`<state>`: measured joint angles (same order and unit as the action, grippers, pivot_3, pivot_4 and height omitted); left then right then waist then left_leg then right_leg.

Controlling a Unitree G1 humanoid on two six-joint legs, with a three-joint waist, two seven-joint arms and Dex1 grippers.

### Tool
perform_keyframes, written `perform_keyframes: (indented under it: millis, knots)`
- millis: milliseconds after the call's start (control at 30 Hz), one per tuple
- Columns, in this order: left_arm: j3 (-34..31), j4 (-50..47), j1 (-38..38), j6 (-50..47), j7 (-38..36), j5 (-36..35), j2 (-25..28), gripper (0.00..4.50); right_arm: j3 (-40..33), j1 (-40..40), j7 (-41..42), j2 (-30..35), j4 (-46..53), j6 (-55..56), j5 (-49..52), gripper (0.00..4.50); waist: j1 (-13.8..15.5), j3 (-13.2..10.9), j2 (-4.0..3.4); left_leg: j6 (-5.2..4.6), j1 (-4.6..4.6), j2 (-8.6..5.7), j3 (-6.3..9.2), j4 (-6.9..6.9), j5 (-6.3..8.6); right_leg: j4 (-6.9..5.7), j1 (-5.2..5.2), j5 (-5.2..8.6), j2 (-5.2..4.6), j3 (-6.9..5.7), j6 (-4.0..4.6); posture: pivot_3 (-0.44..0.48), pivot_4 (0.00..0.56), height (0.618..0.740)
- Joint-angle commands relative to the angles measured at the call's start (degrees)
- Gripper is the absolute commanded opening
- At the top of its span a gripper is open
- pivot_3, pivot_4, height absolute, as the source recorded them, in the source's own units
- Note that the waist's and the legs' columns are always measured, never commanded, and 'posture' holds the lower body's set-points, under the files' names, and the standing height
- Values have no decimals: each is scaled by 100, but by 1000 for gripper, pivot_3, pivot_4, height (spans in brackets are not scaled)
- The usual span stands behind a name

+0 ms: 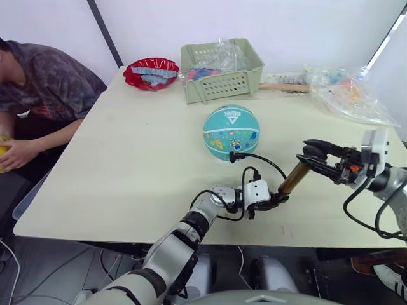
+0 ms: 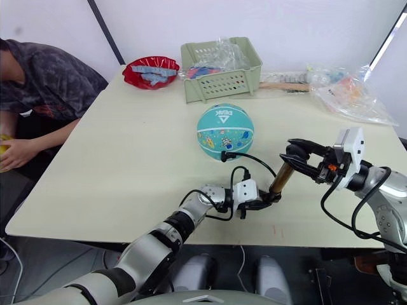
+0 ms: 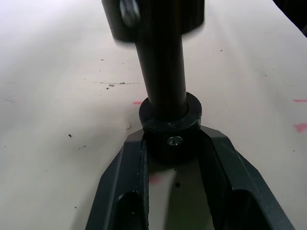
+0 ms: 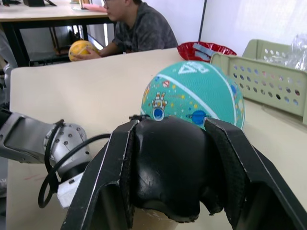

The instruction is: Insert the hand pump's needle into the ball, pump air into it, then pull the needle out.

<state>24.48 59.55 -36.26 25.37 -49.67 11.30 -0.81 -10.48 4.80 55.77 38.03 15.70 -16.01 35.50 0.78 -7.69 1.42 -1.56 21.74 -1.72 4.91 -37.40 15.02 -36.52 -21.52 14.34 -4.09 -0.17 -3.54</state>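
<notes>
Cream table [image 1: 127, 165] under white walls, a person [image 1: 38, 82] seated at my nine o'clock. From my head: the ball [image 1: 231, 131] sits mid-table, the hose plugged into its near side. The hand pump [image 1: 294, 178] slants at four o'clock from it. My left gripper [image 1: 275, 199] pinches the pump's lower end cap; my right gripper [image 1: 316, 159] clamps the handle. Left wrist: fingers [image 3: 129, 182] pressed on the black cap. Right wrist: fingers [image 4: 115, 182] squeezing the handle, ball just beyond.

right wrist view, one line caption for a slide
Right hand gripping the pump's handle, teal ball just beyond on the table.
</notes>
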Motion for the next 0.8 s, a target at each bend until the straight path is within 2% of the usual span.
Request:
perform_keyframes:
  millis: [33, 167, 367, 633, 800]
  knots:
    - [296, 505, 292, -324, -22, 441, 172, 1005, 455, -251, 77, -202, -329, 199, -426, 1628, -1, 6, 3, 0, -1, 0, 0, 0, 0, 0, 0, 0, 1, 0, 0, 0, 150, 740]
    - [293, 506, 288, -330, -17, 438, 169, 1005, 484, -321, 102, -292, -373, 410, -556, 1628, -2, 11, -4, 0, -1, 0, 1, 0, 0, 0, 0, 0, 2, 0, 0, 0, 150, 740]
    - [297, 509, 301, -320, -22, 441, 174, 1005, 184, -213, 198, -175, -135, 268, -179, 1628, -1, 13, -9, 0, -1, 0, 0, 1, 0, 0, 0, 1, 2, 1, 0, 0, 150, 740]
    - [312, 527, 307, -297, -63, 452, 177, 1005, -867, 602, 99, 508, 296, -816, 1183, 1628, 5, -18, -44, 0, 10, -3, 1, 0, 0, 1, -5, -3, -2, 1, 5, 0, 150, 740]
    - [319, 536, 308, -294, -56, 463, 177, 1005, -1277, 899, 203, 967, 240, -1265, 1577, 1628, 14, -33, -39, 0, 12, -4, 1, -1, 0, 1, -5, -3, -4, 0, 5, 0, 150, 740]
